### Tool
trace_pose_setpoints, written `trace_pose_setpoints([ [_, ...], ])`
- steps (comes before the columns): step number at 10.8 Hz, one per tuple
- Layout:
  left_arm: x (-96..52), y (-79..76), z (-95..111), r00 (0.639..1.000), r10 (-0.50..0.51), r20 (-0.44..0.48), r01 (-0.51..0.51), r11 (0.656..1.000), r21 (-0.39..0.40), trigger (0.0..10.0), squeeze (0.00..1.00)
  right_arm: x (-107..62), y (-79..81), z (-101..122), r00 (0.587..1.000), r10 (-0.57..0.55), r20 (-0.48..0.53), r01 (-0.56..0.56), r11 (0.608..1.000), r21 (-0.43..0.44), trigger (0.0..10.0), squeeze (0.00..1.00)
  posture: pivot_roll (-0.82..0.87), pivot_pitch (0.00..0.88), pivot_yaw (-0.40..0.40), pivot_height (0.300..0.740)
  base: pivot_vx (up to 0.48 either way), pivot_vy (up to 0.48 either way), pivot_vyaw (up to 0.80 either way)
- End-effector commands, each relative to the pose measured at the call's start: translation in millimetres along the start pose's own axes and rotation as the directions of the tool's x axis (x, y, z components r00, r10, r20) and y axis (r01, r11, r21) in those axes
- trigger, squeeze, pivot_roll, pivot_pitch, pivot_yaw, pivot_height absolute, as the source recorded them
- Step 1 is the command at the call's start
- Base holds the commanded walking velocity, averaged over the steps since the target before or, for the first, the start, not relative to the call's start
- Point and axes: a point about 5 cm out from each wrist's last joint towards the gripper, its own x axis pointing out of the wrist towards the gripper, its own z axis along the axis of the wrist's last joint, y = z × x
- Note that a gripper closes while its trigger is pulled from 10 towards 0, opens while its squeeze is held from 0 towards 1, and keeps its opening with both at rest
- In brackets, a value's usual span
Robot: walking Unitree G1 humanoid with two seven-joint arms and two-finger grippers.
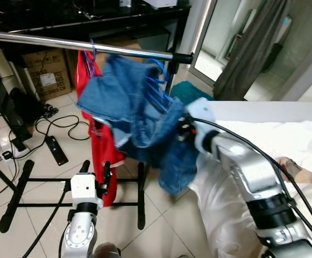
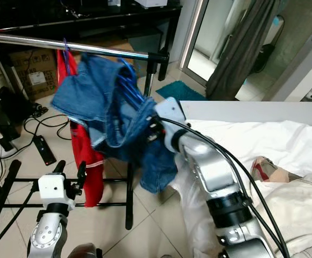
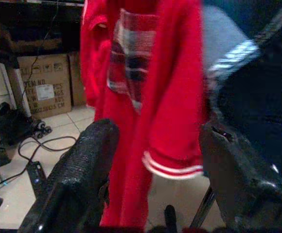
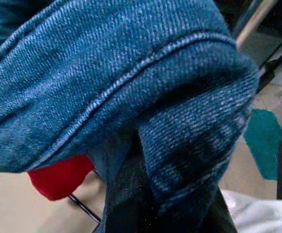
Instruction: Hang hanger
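1. Head views: my right gripper (image 1: 184,129) is reaching into denim jeans (image 1: 140,107) draped on blue hangers (image 1: 157,86) by the rail (image 1: 64,43); I cannot tell its finger state.
2. Left wrist: my left gripper (image 3: 155,179) is hanging spread apart before a red garment (image 3: 165,97).
3. Right wrist: denim is covering my fingers.

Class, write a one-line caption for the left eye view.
Right gripper lifts denim garment on blue hanger toward metal rail.

1 rail (image 1: 64,43), 1 denim garment (image 1: 129,97), 1 red garment (image 1: 99,161), 2 cardboard boxes (image 1: 48,75).
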Motion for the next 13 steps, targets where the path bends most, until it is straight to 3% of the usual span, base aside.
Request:
trace_pose_setpoints([
  [1,0.5,-5.6,-2,1.000,-0.018,-0.007,0.018,1.000,-0.002,10.0,0.00,0.4,0.1,15,0.999,-0.026,0.029,0.027,0.999,-0.023,10.0,0.00,0.20,0.021,-0.128,0.710,0.000,0.000,0.00],
  [3,-1.8,-5.4,-3,1.000,-0.015,-0.012,0.015,1.000,-0.003,10.0,0.00,11.5,2.2,6,0.995,-0.090,-0.054,0.087,0.995,-0.041,10.0,0.00,0.20,0.022,-0.130,0.710,0.000,0.000,0.00],
  [7,-0.1,-5.3,-1,1.000,-0.023,-0.004,0.024,1.000,0.003,10.0,0.00,36.4,4.3,0,0.976,-0.148,-0.160,0.152,0.988,0.014,10.0,0.00,0.23,0.022,-0.132,0.710,0.000,0.000,0.00],
  [9,3.1,-10.0,16,0.984,-0.163,0.077,0.152,0.981,0.122,10.0,0.00,41.7,5.3,18,0.989,-0.117,-0.092,0.124,0.989,0.080,10.0,0.00,0.23,0.022,-0.132,0.710,0.000,0.000,0.00],
  [10,0.0,-17.0,22,0.949,-0.299,0.096,0.270,0.933,0.237,10.0,0.00,42.9,6.4,25,0.993,-0.100,-0.060,0.106,0.990,0.096,10.0,0.00,0.25,0.023,-0.138,0.710,0.000,0.000,0.00],
  [11,-3.7,-20.7,25,0.921,-0.377,0.101,0.333,0.893,0.302,10.0,0.00,43.8,7.7,32,0.996,-0.088,-0.023,0.090,0.991,0.096,10.0,0.00,0.25,0.023,-0.138,0.710,0.000,0.000,0.00],
  [13,-3.4,-17.7,39,0.916,-0.365,0.165,0.298,0.896,0.328,10.0,0.00,51.7,10.9,45,0.995,-0.101,0.019,0.099,0.993,0.069,10.0,0.00,0.26,0.023,-0.142,0.710,0.000,0.000,0.00],
])
